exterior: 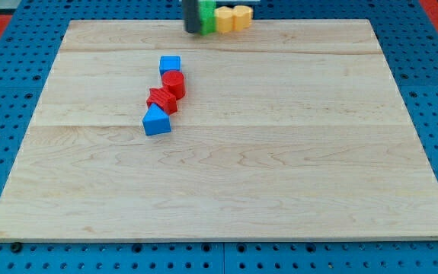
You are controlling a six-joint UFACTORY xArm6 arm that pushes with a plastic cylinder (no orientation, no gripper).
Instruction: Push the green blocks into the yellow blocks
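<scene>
At the view's top edge of the wooden board (pixel 219 190), the blocks stand in a row. My tip (pixel 193 31) is at the left end of the row, touching or almost touching the green blocks (pixel 206 20). The rod partly hides them, so I cannot make out their shapes. Right of the green blocks and against them is a yellow block (pixel 224 19). A second yellow block (pixel 241 16), rounded in outline, touches it on the right.
A slanted line of blocks lies at the board's upper left of centre: a blue cube (pixel 171 65), a red cylinder (pixel 174 82), a red star-like block (pixel 161 100) and a blue triangular block (pixel 156 121). A blue pegboard (pixel 5 114) surrounds the board.
</scene>
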